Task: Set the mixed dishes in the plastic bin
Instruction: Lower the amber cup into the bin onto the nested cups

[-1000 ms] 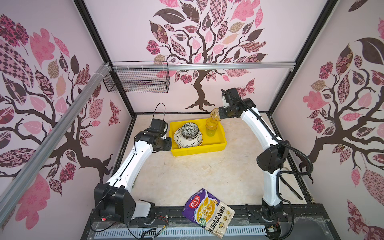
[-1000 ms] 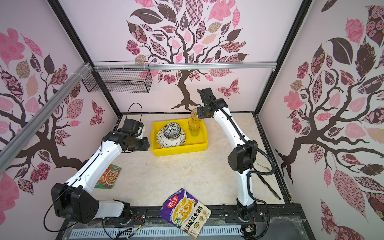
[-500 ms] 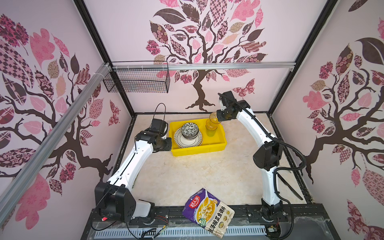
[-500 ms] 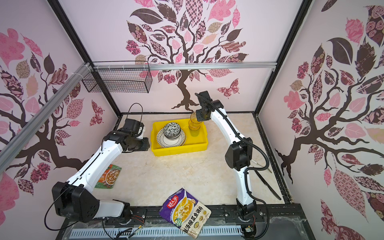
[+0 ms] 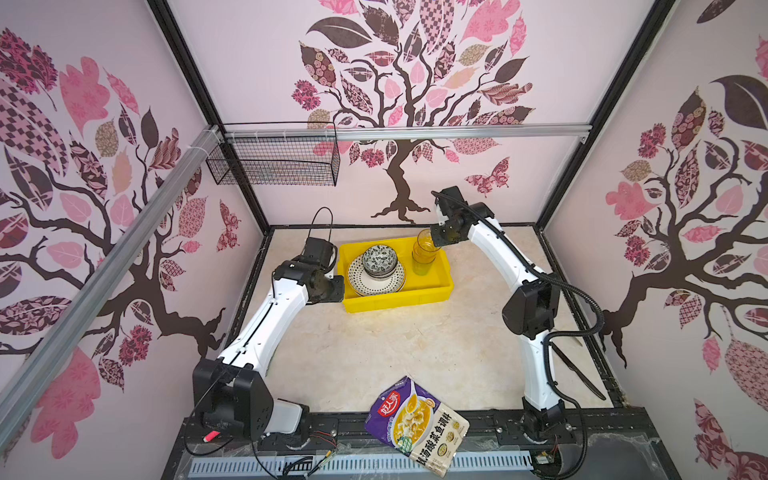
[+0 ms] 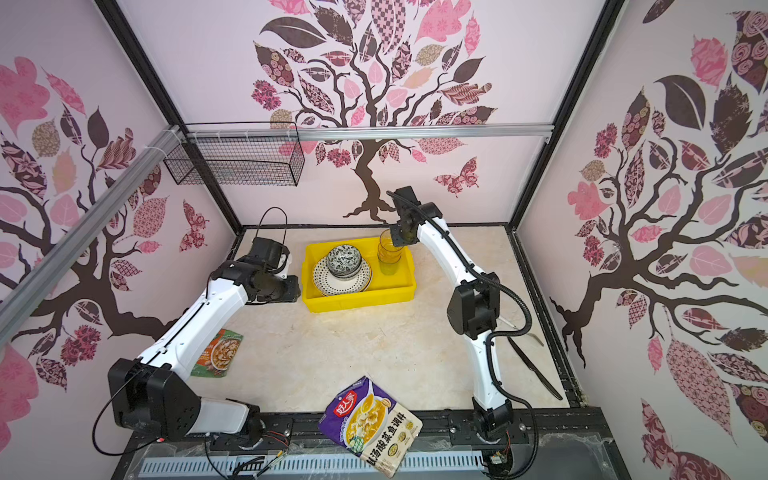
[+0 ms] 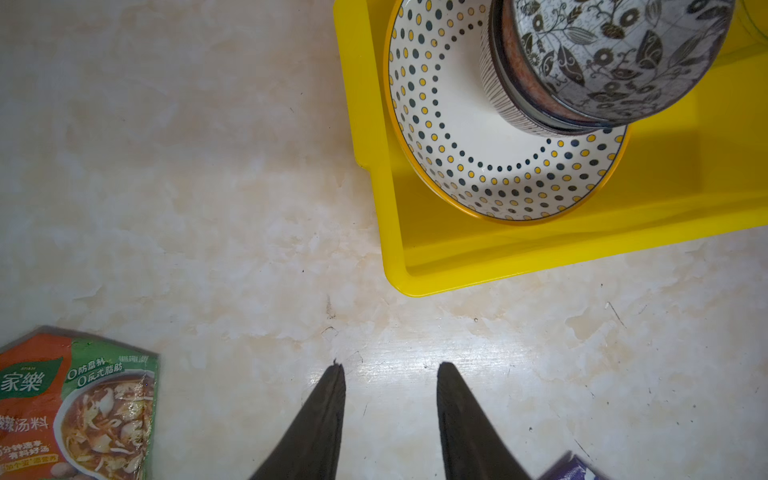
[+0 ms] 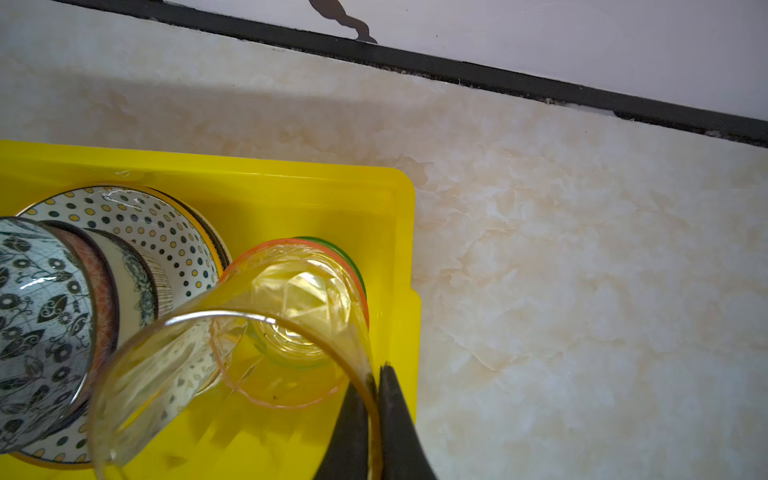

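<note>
The right tool (image 8: 376,370) is clenched on the rim wall of the amber tumbler (image 8: 145,374), one finger inside the glass and one outside. The tumbler hangs over the right end of the plastic bin (image 5: 395,301), and its base appears to sit in the mouth of a pink-rimmed tumbler (image 8: 357,291) that is nested in a green-rimmed one (image 8: 353,262).

The bin stands on the worktop (image 5: 374,353) near the back edge. In its left half, stacked bowls (image 5: 378,259) sit on a dotted plate (image 5: 374,284).

The left tool (image 7: 390,365) is released, its fingers (image 7: 328,407) partly apart with nothing between them. It hovers over bare worktop just beside the bin's left end and touches nothing.

A seasoning packet (image 6: 218,353) lies toward the left edge, and a purple pouch (image 5: 415,419) overhangs the front edge.
</note>
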You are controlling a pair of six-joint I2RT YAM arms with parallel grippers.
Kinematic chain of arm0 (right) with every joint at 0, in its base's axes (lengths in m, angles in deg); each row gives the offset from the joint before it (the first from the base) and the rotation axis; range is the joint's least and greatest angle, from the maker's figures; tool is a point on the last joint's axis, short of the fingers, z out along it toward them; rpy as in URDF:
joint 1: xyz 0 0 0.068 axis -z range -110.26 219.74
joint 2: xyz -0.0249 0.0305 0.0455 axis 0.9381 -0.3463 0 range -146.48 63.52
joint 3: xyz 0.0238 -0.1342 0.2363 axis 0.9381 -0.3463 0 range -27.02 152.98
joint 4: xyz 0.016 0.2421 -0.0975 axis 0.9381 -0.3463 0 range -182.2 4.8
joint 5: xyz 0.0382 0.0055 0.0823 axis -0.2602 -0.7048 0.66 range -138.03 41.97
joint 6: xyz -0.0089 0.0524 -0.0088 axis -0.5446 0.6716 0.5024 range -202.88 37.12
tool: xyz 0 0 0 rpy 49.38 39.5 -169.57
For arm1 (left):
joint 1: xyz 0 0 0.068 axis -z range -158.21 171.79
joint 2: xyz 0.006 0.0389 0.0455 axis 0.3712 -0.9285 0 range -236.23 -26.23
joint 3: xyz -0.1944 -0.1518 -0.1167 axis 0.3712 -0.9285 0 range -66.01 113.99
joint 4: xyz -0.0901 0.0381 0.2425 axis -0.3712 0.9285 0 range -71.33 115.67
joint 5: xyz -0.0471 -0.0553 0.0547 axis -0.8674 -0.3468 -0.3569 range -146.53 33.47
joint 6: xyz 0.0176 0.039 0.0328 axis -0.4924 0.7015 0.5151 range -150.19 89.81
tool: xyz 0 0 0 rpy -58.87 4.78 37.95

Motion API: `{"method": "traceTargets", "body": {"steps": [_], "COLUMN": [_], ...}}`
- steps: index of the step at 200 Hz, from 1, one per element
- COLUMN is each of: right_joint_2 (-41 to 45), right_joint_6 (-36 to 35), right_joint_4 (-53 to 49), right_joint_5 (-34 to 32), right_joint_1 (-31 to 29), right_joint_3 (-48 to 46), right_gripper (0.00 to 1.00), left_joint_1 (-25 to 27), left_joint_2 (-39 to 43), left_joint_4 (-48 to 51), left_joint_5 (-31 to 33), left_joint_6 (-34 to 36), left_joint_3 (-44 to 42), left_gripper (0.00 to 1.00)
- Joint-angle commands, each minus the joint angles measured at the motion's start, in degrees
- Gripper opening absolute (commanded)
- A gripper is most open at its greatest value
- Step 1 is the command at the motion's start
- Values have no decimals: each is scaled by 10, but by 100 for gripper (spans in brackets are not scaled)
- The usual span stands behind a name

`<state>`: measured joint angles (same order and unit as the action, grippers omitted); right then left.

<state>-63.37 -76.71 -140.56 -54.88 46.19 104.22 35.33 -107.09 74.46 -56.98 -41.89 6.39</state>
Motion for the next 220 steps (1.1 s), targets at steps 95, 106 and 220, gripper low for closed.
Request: {"method": "traceTargets", "body": {"steps": [95, 106, 220], "right_joint_2": [-48, -49, -35], "right_joint_6": [-8, -7, -8], "right_joint_4": [-13, -12, -3], "right_joint_5": [6, 5, 36], "right_joint_1": [-5, -5, -7], "right_joint_3": [24, 24, 30], "right_gripper": [0, 0, 15], "left_joint_1": [1, 0, -2], "left_joint_2": [-11, -11, -9], "left_joint_4": [1, 2, -16], "left_joint_5": [3, 4, 9], "left_joint_6": [4, 2, -6], "left_joint_3": [14, 13, 6], "left_gripper": [41, 41, 42]}}
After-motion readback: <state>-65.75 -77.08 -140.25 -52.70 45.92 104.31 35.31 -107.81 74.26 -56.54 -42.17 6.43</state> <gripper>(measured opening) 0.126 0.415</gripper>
